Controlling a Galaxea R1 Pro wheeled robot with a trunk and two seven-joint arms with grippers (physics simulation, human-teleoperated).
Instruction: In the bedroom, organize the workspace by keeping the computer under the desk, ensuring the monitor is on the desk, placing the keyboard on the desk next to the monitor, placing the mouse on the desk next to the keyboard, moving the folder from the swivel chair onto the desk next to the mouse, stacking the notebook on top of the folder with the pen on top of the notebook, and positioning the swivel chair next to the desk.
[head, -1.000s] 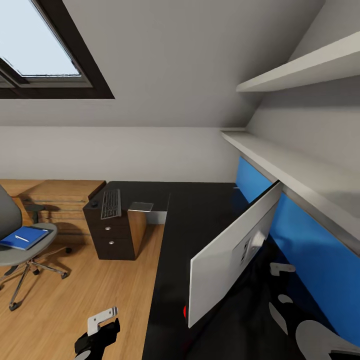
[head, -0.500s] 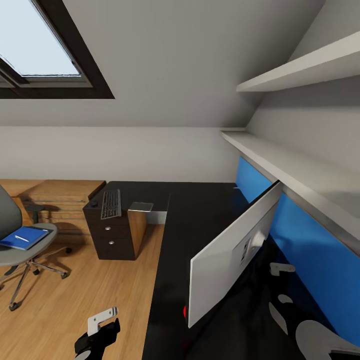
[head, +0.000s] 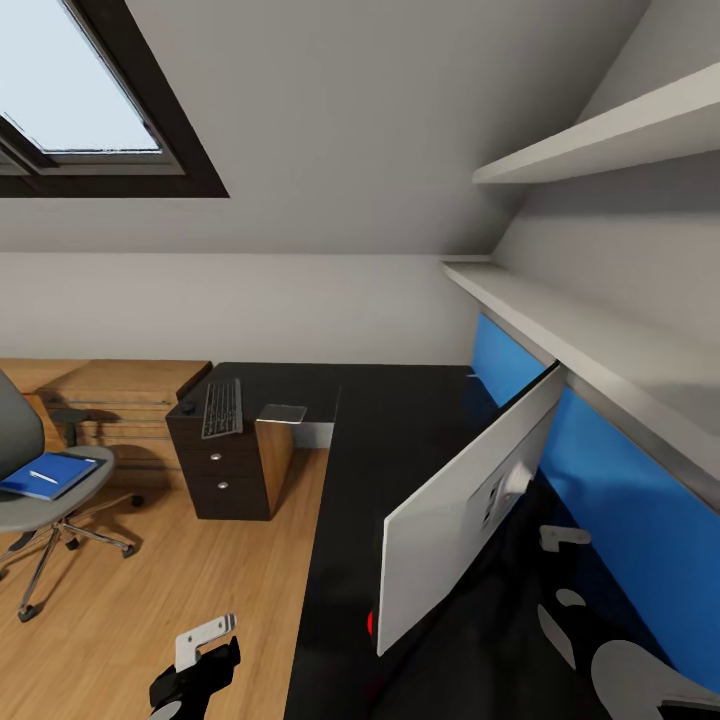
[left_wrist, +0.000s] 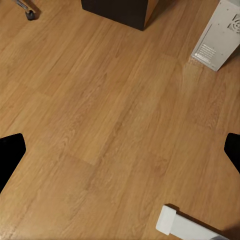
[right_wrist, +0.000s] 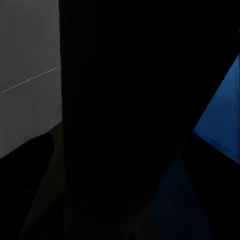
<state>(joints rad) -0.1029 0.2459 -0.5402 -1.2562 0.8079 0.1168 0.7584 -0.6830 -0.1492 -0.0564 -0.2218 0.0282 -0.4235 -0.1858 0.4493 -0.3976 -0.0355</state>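
Note:
The white monitor (head: 462, 505) stands tilted on the black L-shaped desk (head: 385, 420), its back toward me. A grey keyboard (head: 222, 407) and a small dark mouse (head: 187, 408) lie on the dark drawer cabinet (head: 220, 470). On the grey swivel chair (head: 45, 495) lies a blue folder (head: 50, 474) with a pen (head: 43, 477) on top; no separate notebook can be made out. The white computer tower (left_wrist: 217, 35) stands on the floor. My left gripper (head: 200, 650) (left_wrist: 120, 155) hangs open over bare floor. My right gripper (head: 565, 560) sits behind the monitor, its jaws hidden.
Wooden floor (head: 150, 600) stretches between chair, cabinet and desk. A blue panel (head: 610, 500) and white shelves (head: 600, 340) line the wall to the right. A low wooden chest of drawers sits beyond the chair. A small red spot (head: 371, 623) shows at the monitor's lower edge.
The monitor's near lower edge has shifted very slightly to the right. Everything else stays as it was.

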